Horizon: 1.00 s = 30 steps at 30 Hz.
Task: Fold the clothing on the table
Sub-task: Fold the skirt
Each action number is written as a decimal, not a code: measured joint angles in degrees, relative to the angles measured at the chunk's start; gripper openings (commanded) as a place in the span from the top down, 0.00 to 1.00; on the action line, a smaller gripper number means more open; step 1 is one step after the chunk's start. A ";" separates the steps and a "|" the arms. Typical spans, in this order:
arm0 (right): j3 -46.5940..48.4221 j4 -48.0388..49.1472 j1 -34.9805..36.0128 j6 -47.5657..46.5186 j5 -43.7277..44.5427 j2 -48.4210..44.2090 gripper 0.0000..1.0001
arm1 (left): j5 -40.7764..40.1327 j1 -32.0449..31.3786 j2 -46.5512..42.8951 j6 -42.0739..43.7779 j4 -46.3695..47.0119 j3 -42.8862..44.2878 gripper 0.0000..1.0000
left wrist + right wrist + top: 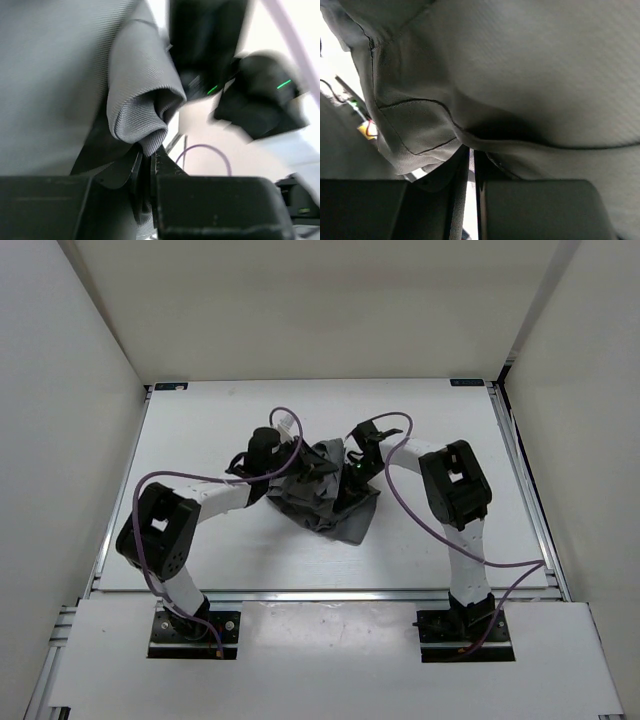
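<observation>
White table carries the grey clothing, bunched up mid-table between the two arms. Left gripper pinches a rolled fold of it, jaws nearly together. Right gripper nips a seamed edge at its tips, cloth draped across its view.
</observation>
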 measured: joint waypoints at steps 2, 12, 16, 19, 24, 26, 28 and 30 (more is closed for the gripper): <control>0.09 0.07 -0.74 0.79 -0.79 0.37 0.87 | -0.83 -1.36 -0.90 -0.04 -0.35 -3.19 1.00; 1.49 0.81 -4.07 3.23 -2.47 1.90 0.87 | -3.69 -2.71 -2.25 -2.64 2.32 -10.58 1.00; 1.49 1.38 -4.72 4.09 -2.69 2.05 0.87 | -3.78 -5.03 -0.70 -4.09 3.87 -9.05 1.00; 1.49 1.70 -5.18 4.74 -3.76 2.58 0.87 | -3.65 -6.91 1.53 -5.22 5.66 -6.82 0.77; 1.29 2.36 -5.35 5.88 -5.31 3.02 0.87 | -2.99 -7.85 5.31 -8.72 11.89 -6.40 0.51; 0.85 3.26 -5.38 6.05 -5.79 3.02 0.87 | -2.56 -7.74 7.39 -10.62 13.86 -5.49 0.50; 0.07 4.26 -5.68 6.21 -6.34 2.80 0.87 | -1.97 -7.52 9.70 -12.39 15.21 -3.15 0.48; -0.61 4.92 -6.12 6.36 -6.64 2.47 0.87 | -1.66 -7.50 11.06 -14.45 16.57 -0.28 0.48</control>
